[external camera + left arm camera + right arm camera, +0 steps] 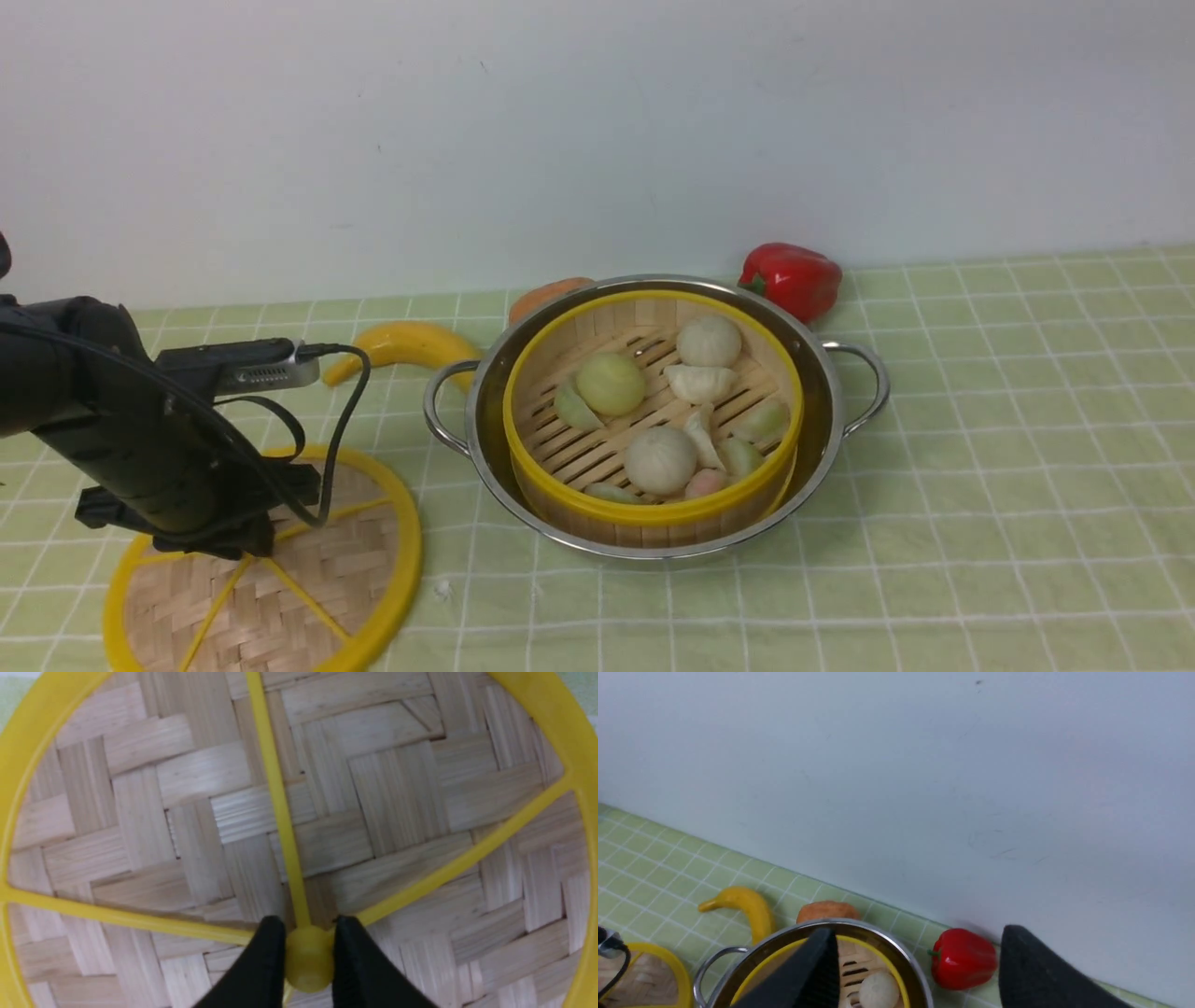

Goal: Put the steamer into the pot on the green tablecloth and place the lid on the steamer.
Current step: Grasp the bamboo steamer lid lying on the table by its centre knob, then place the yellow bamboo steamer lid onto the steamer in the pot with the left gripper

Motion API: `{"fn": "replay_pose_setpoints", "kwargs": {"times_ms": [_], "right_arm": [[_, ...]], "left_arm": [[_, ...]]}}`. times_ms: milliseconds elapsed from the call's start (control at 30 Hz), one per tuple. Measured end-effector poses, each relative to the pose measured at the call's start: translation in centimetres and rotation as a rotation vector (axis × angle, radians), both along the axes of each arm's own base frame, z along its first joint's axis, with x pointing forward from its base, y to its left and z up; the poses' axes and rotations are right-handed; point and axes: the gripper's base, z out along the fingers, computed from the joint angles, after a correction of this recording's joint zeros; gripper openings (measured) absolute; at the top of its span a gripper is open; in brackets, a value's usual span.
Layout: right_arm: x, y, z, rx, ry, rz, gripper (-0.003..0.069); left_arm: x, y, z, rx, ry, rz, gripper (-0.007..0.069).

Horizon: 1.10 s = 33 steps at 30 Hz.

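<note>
place: mock kitchen test bench | cues: green tablecloth (1027,420), bare wall (597,112), robot arm (112,439)

No writing, label or brand can be read anywhere; no number or sign either.

Lighting: bright, even, diffuse. Shadows: soft, faint, beside the pot (820,411). Glare: mild on its steel wall. Focus: left wrist view slightly soft.

Steamer (653,511) inside pot (823,397); lid (364,546) seemingly flat on green tablecloth (980,467).
</note>
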Motion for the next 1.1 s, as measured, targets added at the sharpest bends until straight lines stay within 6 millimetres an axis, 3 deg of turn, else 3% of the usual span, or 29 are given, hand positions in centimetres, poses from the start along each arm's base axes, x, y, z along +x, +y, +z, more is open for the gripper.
{"fn": "replay_pose_setpoints", "kwargs": {"times_ms": [133, 333, 400, 467, 533, 567, 600, 700, 733, 767, 800, 833, 967, 1100], "right_arm": [[-2.3, -1.7, 0.5, -0.048, -0.045, -0.052, 0.0456], [-7.6, -5.4, -2.2, -0.124, -0.031, -0.164, 0.0456], [-10.0, -6.6, -4.5, -0.125, 0.008, -0.192, 0.0456], [-10.9, -7.0, -5.7, -0.121, 0.029, -0.200, 0.0456], [-13.1, -8.0, -9.4, -0.106, 0.098, -0.217, 0.0456], [-13.2, -8.0, -9.7, -0.106, 0.104, -0.218, 0.0456], [-14.4, -8.4, -12.2, -0.092, 0.153, -0.225, 0.0456], [-16.0, -8.9, -15.8, -0.059, 0.225, -0.232, 0.0456], [-16.1, -8.8, -15.8, -0.054, 0.227, -0.232, 0.0456], [-17.1, -9.0, -17.7, -0.020, 0.267, -0.231, 0.0456], [-17.1, -9.0, -17.7, -0.015, 0.269, -0.230, 0.0456], [-17.9, -9.1, -18.9, 0.022, 0.293, -0.221, 0.0456], [-19.3, -9.1, -19.6, 0.090, 0.302, -0.197, 0.0456], [-19.5, -9.1, -19.6, 0.112, 0.298, -0.190, 0.0456]], "left_arm": [[-0.1, 0.5, 0.7, 0.052, 0.068, -0.031, 0.0117], [1.4, 2.0, 8.9, 0.192, 0.006, -0.005, 0.0117], [2.4, 1.0, 12.9, 0.198, -0.086, -0.022, 0.0117], [2.7, 0.0, 14.3, 0.192, -0.123, -0.048, 0.0117], [3.7, -4.1, 16.8, 0.160, -0.213, -0.157, 0.0117], [3.8, -4.5, 17.2, 0.157, -0.226, -0.167, 0.0117], [4.4, -8.1, 17.6, 0.134, -0.254, -0.261, 0.0117], [5.1, -13.9, 17.1, 0.104, -0.266, -0.404, 0.0117], [5.3, -14.3, 16.7, 0.103, -0.257, -0.413, 0.0117], [5.7, -17.6, 15.7, 0.086, -0.250, -0.483, 0.0117], [5.8, -17.6, 15.4, 0.087, -0.242, -0.484, 0.0117], [6.3, -20.1, 14.4, 0.076, -0.235, -0.531, 0.0117], [7.8, -23.2, 12.0, 0.070, -0.197, -0.574, 0.0117], [8.7, -24.1, 10.8, 0.068, -0.169, -0.580, 0.0117]]}}
